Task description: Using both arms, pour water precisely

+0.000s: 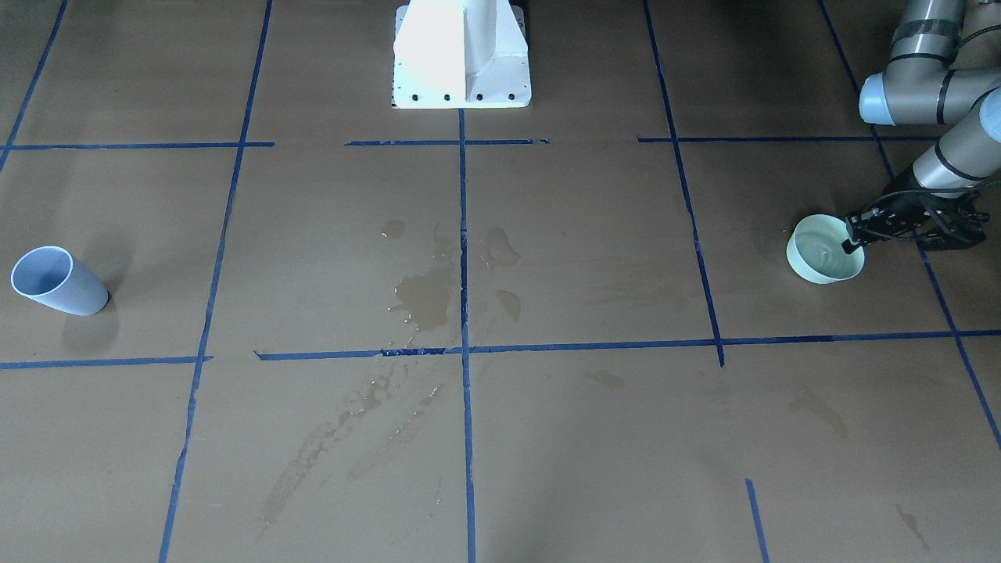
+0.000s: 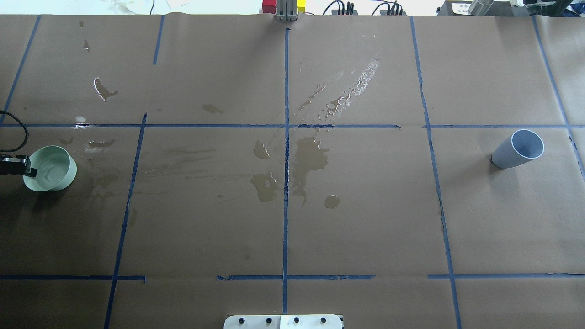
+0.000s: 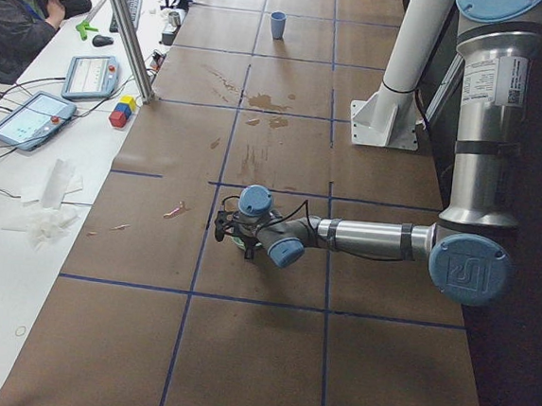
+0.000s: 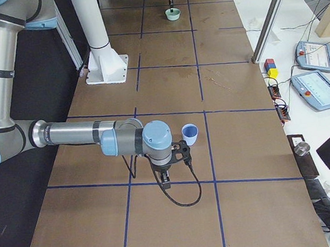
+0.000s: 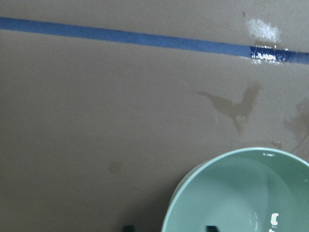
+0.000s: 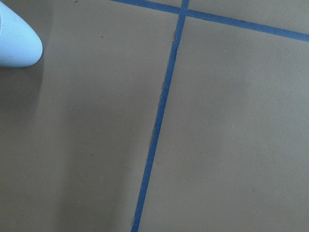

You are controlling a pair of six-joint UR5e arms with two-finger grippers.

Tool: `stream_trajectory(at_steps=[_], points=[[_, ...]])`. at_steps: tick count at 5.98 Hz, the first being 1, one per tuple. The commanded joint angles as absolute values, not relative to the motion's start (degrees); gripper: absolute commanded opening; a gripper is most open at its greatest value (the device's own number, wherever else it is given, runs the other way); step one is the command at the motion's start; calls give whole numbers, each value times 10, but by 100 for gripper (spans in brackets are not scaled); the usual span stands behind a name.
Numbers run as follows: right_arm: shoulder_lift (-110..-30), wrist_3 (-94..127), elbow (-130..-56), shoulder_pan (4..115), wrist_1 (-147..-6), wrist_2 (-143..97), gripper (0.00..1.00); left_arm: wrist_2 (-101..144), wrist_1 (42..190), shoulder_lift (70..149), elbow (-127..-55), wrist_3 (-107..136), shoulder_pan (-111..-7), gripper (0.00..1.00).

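Mint-green plastic bowl is holding rippling water, and the left gripper is straddling its rim. From the left wrist, the fingers are on either side of the rim, so closing is probably under way or coming next. In the right-side view, the right gripper is hovering beside the pale blue plastic cup; it is wide open.

The front-facing camera stands across the brown paper-covered table and looks steeply down, with the white bolted metal pedestal at its top edge. The overhead camera looks forward and down from behind this pedestal, so both views share the glossy puddle of clear water in the middle. The two side cameras look along the table from its two ends. The left wrist camera is very near the pale green round bowl. The right one is close over the paper, with the pale blue-grey plastic cup at its corner.
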State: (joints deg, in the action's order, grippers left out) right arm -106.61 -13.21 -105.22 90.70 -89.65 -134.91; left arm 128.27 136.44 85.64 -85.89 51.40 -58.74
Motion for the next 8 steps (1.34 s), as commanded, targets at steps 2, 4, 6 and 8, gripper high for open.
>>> stream_trajectory(at_steps=[2, 4, 6, 8], points=[[-1066, -134, -1053, 907, -896, -1349, 100, 1310, 1301, 880, -934, 545, -587, 0], [-1067, -134, -1053, 906, -896, -1349, 100, 1310, 1193, 958, -1006, 594, -572, 0], [-1067, -134, -1053, 907, -896, -1349, 100, 1301, 1077, 1068, -1046, 681, -512, 0], [-1067, -133, -1054, 907, -896, -1350, 100, 1206, 1060, 1147, -1031, 802, -392, 0]])
